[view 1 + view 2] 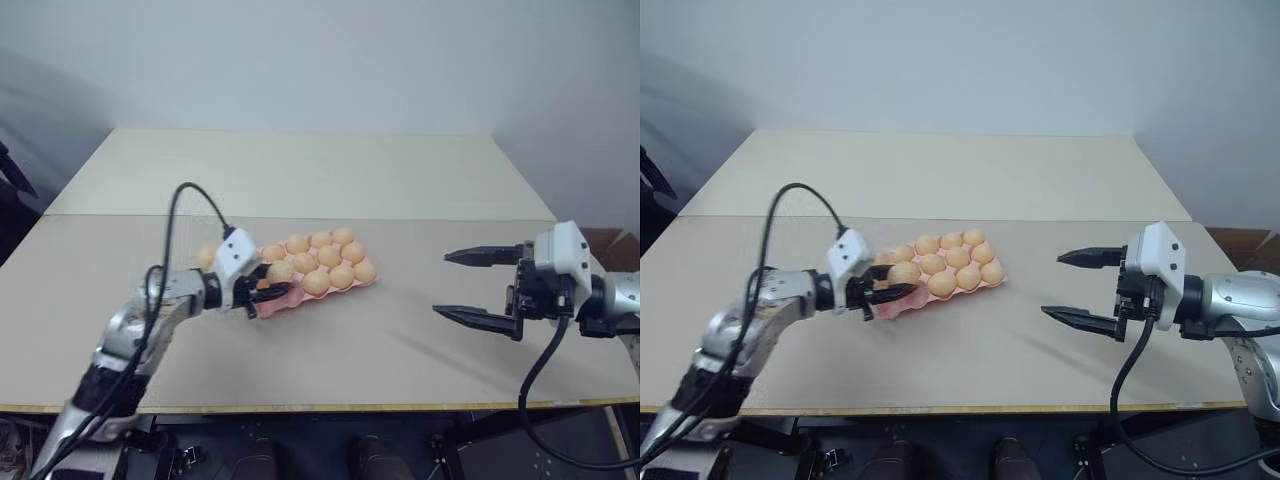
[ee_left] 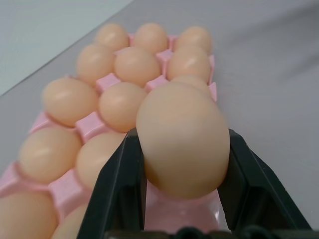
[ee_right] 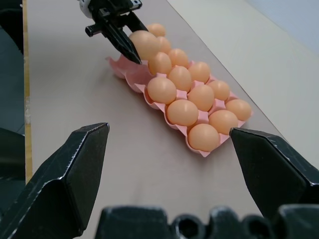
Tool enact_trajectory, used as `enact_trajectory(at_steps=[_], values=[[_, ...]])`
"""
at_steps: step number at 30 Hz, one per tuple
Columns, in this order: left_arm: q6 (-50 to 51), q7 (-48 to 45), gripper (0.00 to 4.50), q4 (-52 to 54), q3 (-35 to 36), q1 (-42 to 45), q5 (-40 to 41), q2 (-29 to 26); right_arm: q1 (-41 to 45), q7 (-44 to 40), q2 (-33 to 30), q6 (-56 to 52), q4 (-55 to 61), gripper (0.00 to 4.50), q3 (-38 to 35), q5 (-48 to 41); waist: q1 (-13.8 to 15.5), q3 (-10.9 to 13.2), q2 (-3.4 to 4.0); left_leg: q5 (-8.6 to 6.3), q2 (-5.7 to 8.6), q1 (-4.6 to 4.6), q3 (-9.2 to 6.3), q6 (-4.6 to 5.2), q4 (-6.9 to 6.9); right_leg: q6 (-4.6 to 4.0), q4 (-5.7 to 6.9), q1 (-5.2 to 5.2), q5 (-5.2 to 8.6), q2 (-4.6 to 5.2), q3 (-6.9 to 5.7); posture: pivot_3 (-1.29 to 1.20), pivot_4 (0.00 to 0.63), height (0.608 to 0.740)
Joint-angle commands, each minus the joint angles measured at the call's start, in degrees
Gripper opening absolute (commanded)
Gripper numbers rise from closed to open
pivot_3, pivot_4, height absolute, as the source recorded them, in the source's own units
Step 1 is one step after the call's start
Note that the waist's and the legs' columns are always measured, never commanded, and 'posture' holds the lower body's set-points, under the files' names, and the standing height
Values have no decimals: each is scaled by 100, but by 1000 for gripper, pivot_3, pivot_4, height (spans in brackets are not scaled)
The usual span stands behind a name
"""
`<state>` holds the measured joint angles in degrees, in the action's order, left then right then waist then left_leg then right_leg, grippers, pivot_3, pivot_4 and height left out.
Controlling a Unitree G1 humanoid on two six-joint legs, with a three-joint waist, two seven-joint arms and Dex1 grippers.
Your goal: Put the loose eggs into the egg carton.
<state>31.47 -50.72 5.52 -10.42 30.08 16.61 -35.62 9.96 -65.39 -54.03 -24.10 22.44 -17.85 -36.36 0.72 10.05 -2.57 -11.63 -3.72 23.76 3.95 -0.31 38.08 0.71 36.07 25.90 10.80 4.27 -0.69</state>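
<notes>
Egg pinched over the near-left end of the carton.

I see the smooth pale orange-tan egg [image 2: 182, 139] clamped between my left gripper's [image 1: 890, 290] two black fingers, held just above the left end of the flat pink moulded egg carton [image 3: 130, 75], which lies on the beige tabletop [image 1: 380, 340] with most of its cups filled by matching eggs [image 3: 182, 112]. My left forearm reaches in low from the left, the gripper pointing right and slightly downward. My right gripper [image 1: 478, 287] hangs well apart to the right, fingers spread wide, pointing left toward the carton, holding nothing.
</notes>
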Motion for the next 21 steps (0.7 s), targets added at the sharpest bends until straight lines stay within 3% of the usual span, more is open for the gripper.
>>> enact_trajectory(at_steps=[1, 10, 15, 21], values=[[-153, -75, 1620, -272, -121, 274, -218, 68, -106, 129, -34, 7, 283, 4500, -415, -165, -20, 0, 0, 0, 0, 0, 0, 0, 0, 0, 0, 0, 0, -1, 1, 0, 150, 740], [-345, -471, 4420, -125, 183, 236, -117, -159, -378, 312, -16, -18, 489, 4500, -582, -240, -15, 0, 0, 0, -1, -1, -5, 0, 0, 0, 0, 0, 0, -1, -1, 0, 150, 740], [-546, -673, 4467, 156, 953, -85, 180, -669, -303, 334, 1, 21, 421, 4500, -477, -235, -44, 0, 0, 0, -3, -1, -5, 0, 0, 0, 0, 1, 0, -2, -1, 0, 150, 740], [-683, -1061, 4467, 451, 2493, -1120, 621, -1637, -147, 218, 6, 87, 232, 4500, -324, -203, -81, 0, 1, 0, -5, -2, -4, 0, 0, -2, 0, 2, 2, 0, -3, 0, 150, 740]])
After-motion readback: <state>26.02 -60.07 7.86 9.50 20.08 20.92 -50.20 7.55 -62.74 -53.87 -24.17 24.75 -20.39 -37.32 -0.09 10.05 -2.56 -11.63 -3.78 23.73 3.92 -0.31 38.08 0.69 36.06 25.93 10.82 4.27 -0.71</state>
